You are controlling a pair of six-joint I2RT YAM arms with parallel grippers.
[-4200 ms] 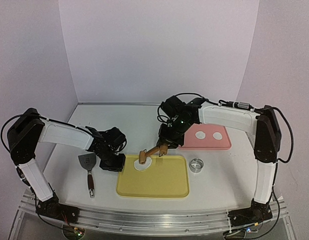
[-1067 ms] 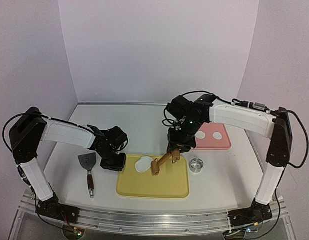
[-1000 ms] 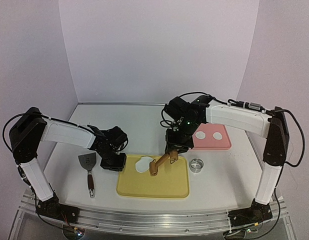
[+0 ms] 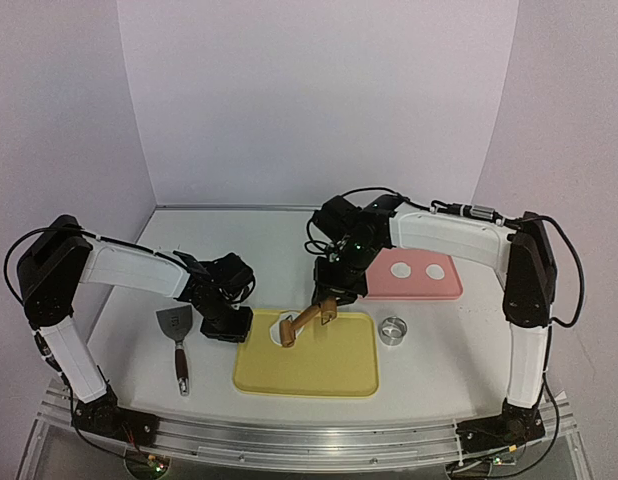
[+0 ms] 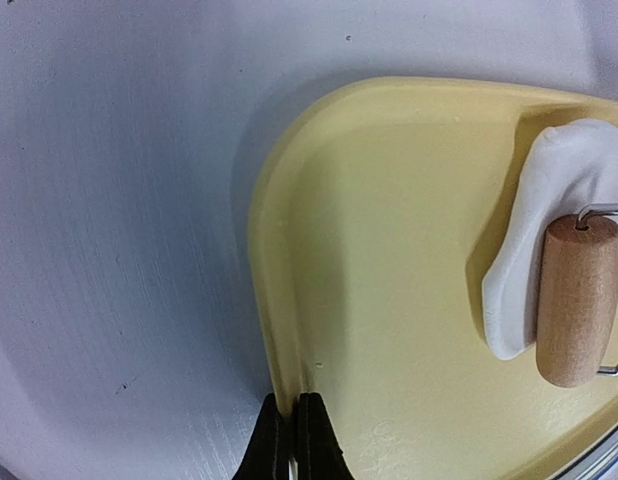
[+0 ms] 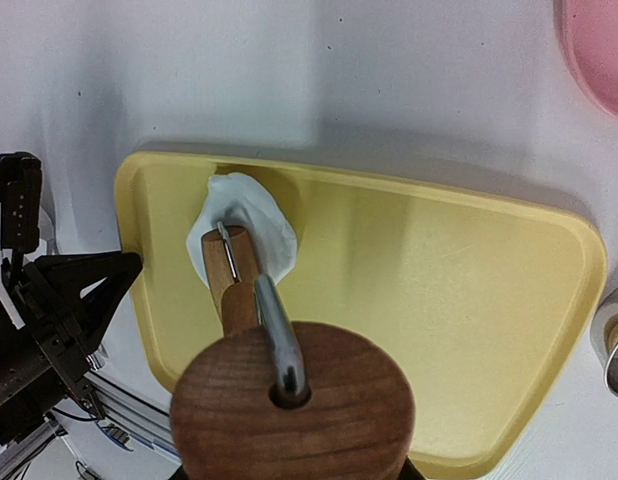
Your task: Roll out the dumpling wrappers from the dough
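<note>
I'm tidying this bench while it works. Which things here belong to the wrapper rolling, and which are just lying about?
Job in hand: dough, roller, yellow tray, wrappers, pink tray, probably the ring cutter.
Lying about: spatula, untouched beside the yellow tray.

A robotics lab bench is showing here, not a real kitchen: plain white walls (image 4: 319, 100) are boxing in a white table (image 4: 279, 250), and 2 cabled robot arms, the left arm (image 4: 129, 268) and the right arm (image 4: 459, 235), are sitting on an aluminium rail (image 4: 289, 435) at its near edge. Kitchen props are furnishing it: a yellow tray (image 4: 319, 375), pink tray (image 4: 444, 289), spatula (image 4: 176, 325), ring cutter (image 4: 393, 331) and rolling pin (image 4: 305, 321).
</note>
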